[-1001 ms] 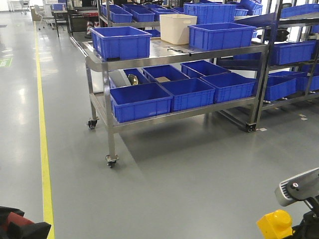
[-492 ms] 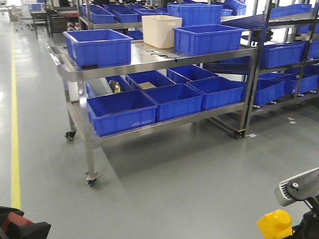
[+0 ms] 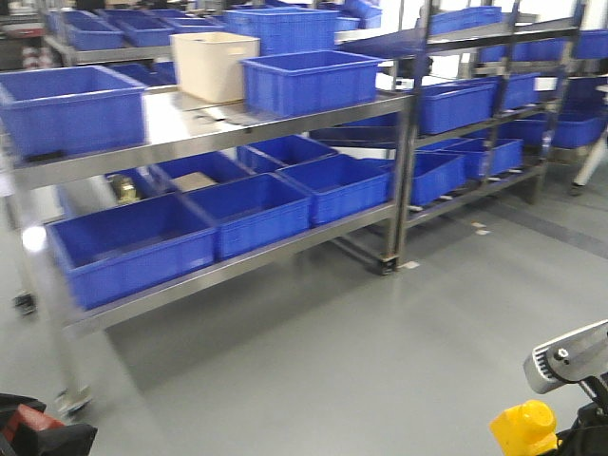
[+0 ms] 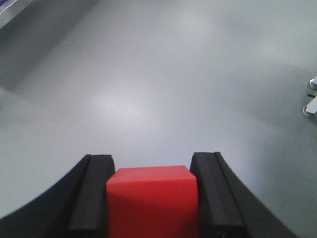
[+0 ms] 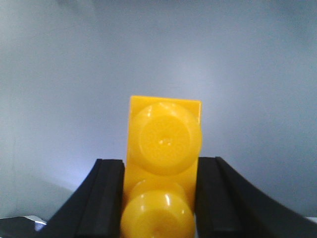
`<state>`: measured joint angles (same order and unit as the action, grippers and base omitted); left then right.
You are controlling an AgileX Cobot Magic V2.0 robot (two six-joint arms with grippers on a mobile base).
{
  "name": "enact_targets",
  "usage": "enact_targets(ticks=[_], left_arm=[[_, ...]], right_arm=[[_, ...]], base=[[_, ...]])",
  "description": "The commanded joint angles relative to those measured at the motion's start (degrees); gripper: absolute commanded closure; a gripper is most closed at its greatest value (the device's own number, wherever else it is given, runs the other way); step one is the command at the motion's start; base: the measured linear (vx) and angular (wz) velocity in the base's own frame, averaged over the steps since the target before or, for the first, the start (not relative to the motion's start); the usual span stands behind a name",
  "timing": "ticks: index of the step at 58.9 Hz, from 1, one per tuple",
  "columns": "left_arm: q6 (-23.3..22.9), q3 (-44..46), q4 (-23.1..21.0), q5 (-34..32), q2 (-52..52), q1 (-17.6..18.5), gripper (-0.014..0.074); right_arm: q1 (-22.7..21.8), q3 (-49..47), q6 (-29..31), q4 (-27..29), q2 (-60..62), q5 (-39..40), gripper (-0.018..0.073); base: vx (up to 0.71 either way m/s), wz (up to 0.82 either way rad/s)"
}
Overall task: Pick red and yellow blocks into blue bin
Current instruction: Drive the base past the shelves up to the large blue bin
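1. left gripper [image 4: 152, 158]: clamped on the red block [image 4: 151, 203], 1 black finger pressed flat on each side of the cube, nothing but grey floor [image 4: 148, 74] under it
2. right gripper [image 5: 158, 161]: same deal, closed around the yellow brick [image 5: 165, 134]. The brick pokes out past the fingertips and its 2 round studs face the wrist camera
3. from the front view, both arms sit low at the bottom edge, red at the left corner and yellow at the right, both blocks up in the air and well apart from each other
4. past a wide stretch of bare floor there's a steel cart [image 3: 237, 128] on casters with 2 shelves
5. the blue bin [image 3: 76, 123] is on the cart's top shelf at the left end, smooth walls, thick rim. It's well away from both blocks, and I can't see what's inside from here
6. to its right on the same shelf are a beige tub [image 3: 214, 66] and then a ribbed blue crate [image 3: 313, 90]
7. the lower shelf is packed with more blue bins [image 3: 256, 214] side by side
8. off to the right are racks [image 3: 494, 95] with even more blue crates, all a bit blurry
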<state>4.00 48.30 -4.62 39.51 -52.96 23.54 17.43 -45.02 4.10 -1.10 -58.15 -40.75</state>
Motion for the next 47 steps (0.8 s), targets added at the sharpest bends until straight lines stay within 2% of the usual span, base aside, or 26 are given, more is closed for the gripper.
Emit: enact_targets(ticks=[1, 47], left_arm=[[-0.05, 1.54, -0.65, -3.84, 0.89, 0.37, 0.0362], [-0.05, 1.54, -0.64, -3.81, 0.87, 0.37, 0.0362]], right_arm=[[-0.13, -1.60, 0.49, -0.38, 1.09, 3.56, 0.0328], [-0.13, -1.60, 0.49, -0.38, 1.09, 3.52, 0.0328]], base=[[0.41, -0.40], [0.42, -0.33]])
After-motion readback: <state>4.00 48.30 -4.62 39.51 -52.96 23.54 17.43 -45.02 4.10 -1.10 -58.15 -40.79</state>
